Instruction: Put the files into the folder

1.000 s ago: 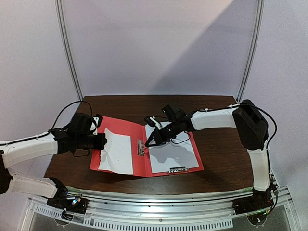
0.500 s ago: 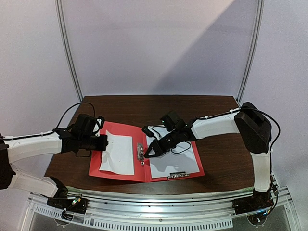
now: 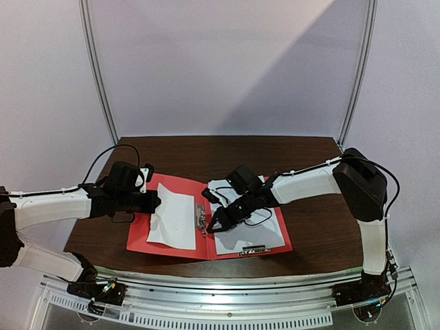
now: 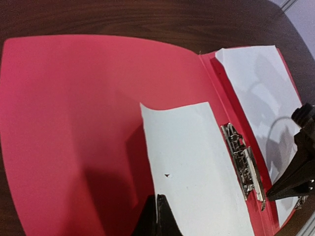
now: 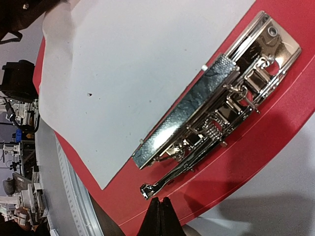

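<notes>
The red folder (image 3: pixel 137 237) lies open on the table. Its metal clip (image 3: pixel 201 218) sits at the central fold. A small white sheet (image 3: pixel 172 214) rests on the left half, its right edge reaching the clip (image 5: pixel 221 98). My left gripper (image 4: pixel 157 199) is shut on that sheet's (image 4: pixel 197 167) left edge. A larger white sheet (image 3: pixel 251 225) lies on the right half. My right gripper (image 5: pixel 160 201) is shut on nothing, its tip just short of the clip's lever end (image 5: pixel 147 191). In the top view it (image 3: pixel 210 228) hovers by the clip's near end.
The folder (image 4: pixel 74 123) lies on a dark wooden table (image 3: pixel 316 220), close to its near edge. Beyond that edge runs a metal rail (image 3: pixel 227 302) with the arm bases. The right arm's cable (image 3: pixel 258 213) hangs over the larger sheet (image 4: pixel 256 83).
My left gripper has moved right with the small sheet, bringing its edge to the clip. My right gripper has come toward the near end of the clip.
</notes>
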